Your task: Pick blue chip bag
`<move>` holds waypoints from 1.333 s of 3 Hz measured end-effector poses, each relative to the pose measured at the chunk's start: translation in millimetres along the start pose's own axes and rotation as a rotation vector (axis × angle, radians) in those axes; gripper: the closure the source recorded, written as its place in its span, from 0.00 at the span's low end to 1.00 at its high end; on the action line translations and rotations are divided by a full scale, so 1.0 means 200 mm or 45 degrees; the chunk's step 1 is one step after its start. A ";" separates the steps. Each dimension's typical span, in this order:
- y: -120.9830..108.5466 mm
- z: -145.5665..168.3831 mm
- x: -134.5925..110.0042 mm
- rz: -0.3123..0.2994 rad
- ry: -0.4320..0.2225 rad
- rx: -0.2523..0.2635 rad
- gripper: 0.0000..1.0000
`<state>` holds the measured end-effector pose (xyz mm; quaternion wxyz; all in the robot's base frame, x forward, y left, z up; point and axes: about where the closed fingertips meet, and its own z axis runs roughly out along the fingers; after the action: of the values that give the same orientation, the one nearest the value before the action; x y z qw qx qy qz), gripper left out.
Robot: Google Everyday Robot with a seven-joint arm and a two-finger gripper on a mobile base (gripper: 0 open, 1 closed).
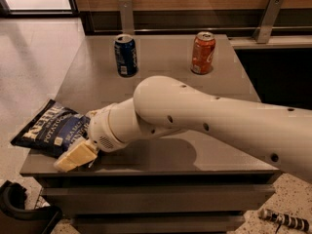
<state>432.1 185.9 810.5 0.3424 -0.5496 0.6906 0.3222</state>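
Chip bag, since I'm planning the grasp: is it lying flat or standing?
Lying flat: the chip bag shows its lettered face upward on the table; the gripper sits at its front-right edge.

"potato" on blue chip bag [48, 129], gripper [74, 157] beside

Dim warm light; daylight glares on the pale floor [39, 43], upper left. The white robot arm [195, 116] shadows the grey tabletop [165, 87] beside the cream gripper [75, 156] at its front-left edge.

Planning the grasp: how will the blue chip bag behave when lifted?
The blue chip bag looks crinkly: probably light, floppy, crushable. It overhangs the table edge, so the gripper, at its near corner, might push it off.
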 end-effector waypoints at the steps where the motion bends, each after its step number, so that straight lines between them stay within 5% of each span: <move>1: -0.01 0.02 -0.01 -0.003 -0.006 0.001 0.47; 2: 0.00 0.02 -0.01 -0.003 -0.006 0.001 0.80; 3: 0.00 0.01 -0.02 -0.003 -0.006 0.001 0.99; 4: 0.00 0.01 -0.02 -0.003 -0.006 0.001 1.00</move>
<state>433.8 190.0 811.9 0.3447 -0.5496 0.6891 0.3228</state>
